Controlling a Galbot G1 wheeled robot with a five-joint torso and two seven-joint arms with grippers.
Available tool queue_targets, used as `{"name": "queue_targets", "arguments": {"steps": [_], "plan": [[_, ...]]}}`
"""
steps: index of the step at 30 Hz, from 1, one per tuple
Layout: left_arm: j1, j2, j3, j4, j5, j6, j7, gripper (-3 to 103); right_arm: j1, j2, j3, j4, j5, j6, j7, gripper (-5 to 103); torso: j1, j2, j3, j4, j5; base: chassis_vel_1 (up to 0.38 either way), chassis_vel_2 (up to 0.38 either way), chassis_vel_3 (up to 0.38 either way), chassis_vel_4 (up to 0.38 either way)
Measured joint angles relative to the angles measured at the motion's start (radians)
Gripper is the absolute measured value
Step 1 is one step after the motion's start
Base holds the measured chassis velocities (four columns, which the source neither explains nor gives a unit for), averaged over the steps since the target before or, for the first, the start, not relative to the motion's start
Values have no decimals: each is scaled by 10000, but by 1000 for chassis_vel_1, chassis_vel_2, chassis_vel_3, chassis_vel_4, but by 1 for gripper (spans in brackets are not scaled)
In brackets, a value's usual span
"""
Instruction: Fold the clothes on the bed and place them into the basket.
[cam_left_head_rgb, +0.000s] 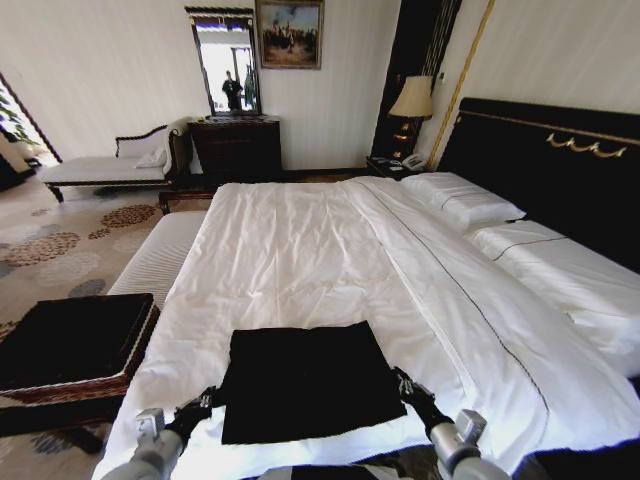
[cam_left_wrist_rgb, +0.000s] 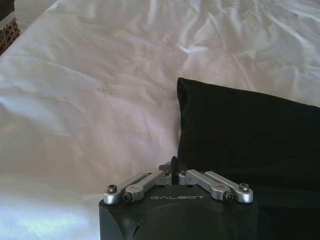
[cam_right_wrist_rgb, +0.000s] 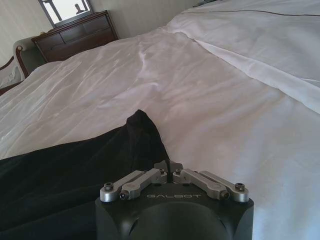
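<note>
The clothes (cam_left_head_rgb: 305, 380) are a black garment folded into a rough rectangle near the foot of the bed (cam_left_head_rgb: 300, 240), on its white duvet. My left gripper (cam_left_head_rgb: 205, 402) is at the cloth's left edge and my right gripper (cam_left_head_rgb: 406, 386) at its right edge. In the left wrist view the left gripper (cam_left_wrist_rgb: 173, 164) is shut at the rim of the clothes (cam_left_wrist_rgb: 250, 140). In the right wrist view the right gripper (cam_right_wrist_rgb: 168, 165) is shut on the clothes (cam_right_wrist_rgb: 75, 170), whose edge rises to a small peak. The basket (cam_left_head_rgb: 90, 385), brown wicker with black lining, stands on a low dark table left of the bed.
A pale striped bench (cam_left_head_rgb: 160, 255) runs along the bed's left side beyond the basket. White pillows (cam_left_head_rgb: 465, 200) lie against the black headboard (cam_left_head_rgb: 560, 170) on the right. A dark dresser (cam_left_head_rgb: 235, 145) and a chaise (cam_left_head_rgb: 100, 165) stand at the far wall.
</note>
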Motion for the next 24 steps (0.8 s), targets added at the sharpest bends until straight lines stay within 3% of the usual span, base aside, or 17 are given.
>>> {"name": "queue_targets", "arguments": {"steps": [12, 15, 18, 20, 21, 22, 24], "plan": [[209, -81, 298, -237, 87, 93, -149, -2, 320, 287, -203, -382, -317, 6, 195, -3, 0, 0, 0, 0, 2, 0, 0, 0, 0], [234, -118, 350, -308, 83, 207, -288, 2, 389, 291, -203, -392, -317, 8, 282, 7, 0, 0, 1, -1, 1, 0, 0, 0, 0], [311, -241, 432, -562, 122, 400, -366, 16, 478, 254, -162, -374, -320, 8, 483, 22, 0, -1, 0, -1, 0, 0, 0, 0, 0], [320, -256, 434, -598, 135, 403, -365, 16, 482, 249, -154, -362, -321, 8, 503, 22, 0, 0, 0, 0, 0, 0, 0, 0, 0], [342, -312, 418, -735, 186, 392, -365, 22, 500, 234, -121, -298, -335, 7, 551, 27, 0, 0, 0, -1, 0, 0, 0, 0, 0], [351, -425, 241, -1040, 229, 193, -343, 32, 540, 220, -35, -109, -390, 8, 663, 33, 0, 0, 0, -1, 1, 0, 0, 0, 0], [246, -528, -93, -1336, 66, -250, -172, 38, 640, 215, 69, 109, -416, 18, 774, 44, 0, 0, 1, 0, 2, 0, 0, 0, 0]]}}
